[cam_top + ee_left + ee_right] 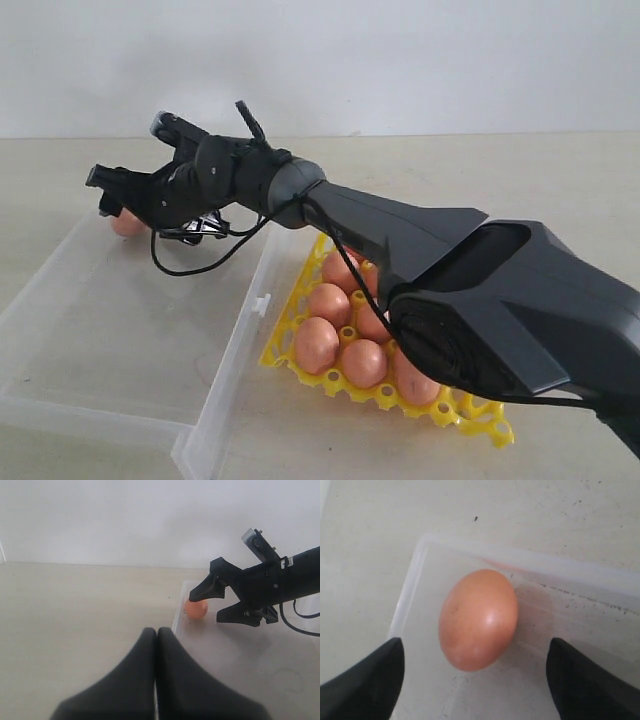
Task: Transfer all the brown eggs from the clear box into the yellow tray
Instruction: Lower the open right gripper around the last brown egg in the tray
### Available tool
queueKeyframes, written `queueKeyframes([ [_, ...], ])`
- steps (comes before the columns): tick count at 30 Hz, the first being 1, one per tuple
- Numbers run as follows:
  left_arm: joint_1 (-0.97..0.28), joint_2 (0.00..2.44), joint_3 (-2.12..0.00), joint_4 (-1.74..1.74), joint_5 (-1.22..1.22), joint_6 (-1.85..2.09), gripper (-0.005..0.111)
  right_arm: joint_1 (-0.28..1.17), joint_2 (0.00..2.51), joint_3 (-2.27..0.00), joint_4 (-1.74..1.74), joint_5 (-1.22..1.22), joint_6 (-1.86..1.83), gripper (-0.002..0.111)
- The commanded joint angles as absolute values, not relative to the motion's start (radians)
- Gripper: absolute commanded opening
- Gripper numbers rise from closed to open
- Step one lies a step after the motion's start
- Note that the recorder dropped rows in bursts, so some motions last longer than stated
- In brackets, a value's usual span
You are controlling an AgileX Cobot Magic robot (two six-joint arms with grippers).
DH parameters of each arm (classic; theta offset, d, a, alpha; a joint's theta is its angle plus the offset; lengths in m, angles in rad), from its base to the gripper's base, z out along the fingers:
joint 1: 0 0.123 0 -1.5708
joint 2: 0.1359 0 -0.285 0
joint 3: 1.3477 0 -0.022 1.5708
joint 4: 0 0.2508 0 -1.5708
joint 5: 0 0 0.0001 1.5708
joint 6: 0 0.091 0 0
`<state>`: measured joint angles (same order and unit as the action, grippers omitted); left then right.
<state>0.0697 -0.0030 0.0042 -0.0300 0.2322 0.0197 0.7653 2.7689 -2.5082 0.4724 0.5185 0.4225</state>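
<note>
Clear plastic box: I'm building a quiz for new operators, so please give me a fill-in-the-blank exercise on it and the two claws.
1. The shallow clear plastic box visibly holds ____ smooth brown egg, lying in a corner.
2. The right claw flanks that egg with its jaws ____.
3. The left claw is fully ____, with no gap and nothing held.
Missing words: one; open; shut.
</note>
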Motion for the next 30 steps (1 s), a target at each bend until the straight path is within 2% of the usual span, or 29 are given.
queueKeyframes([
  [1, 0.071, 0.0, 0.0, -0.035, 0.232, 0.02, -0.004, 0.779, 2.765, -2.504, 0.458, 0.529, 0.412, 0.074],
  [12, 0.071, 0.0, 0.0, -0.035, 0.232, 0.02, -0.004, 0.779, 2.793, -2.504, 0.467, 0.443, 0.42, 0.073],
  [14, 0.071, 0.0, 0.0, -0.035, 0.232, 0.02, -0.004, 0.779, 2.8, -2.504, 0.467, 0.442, 0.42, 0.067],
  [19, 0.071, 0.0, 0.0, -0.035, 0.232, 0.02, -0.004, 0.778, 2.8, -2.505, 0.465, 0.401, 0.401, 0.03],
  [21, 0.071, 0.0, 0.0, -0.035, 0.232, 0.02, -0.004, 0.778, 2.8, -2.518, 0.465, 0.392, 0.393, 0.02],
  [28, 0.071, 0.0, 0.0, -0.035, 0.232, 0.02, -0.004, 0.778, 2.8, -2.525, 0.462, 0.394, 0.357, 0.019],
  [30, 0.071, 0.0, 0.0, -0.035, 0.232, 0.02, -0.004, 0.778, 2.789, -2.525, 0.453, 0.421, 0.357, 0.014],
])
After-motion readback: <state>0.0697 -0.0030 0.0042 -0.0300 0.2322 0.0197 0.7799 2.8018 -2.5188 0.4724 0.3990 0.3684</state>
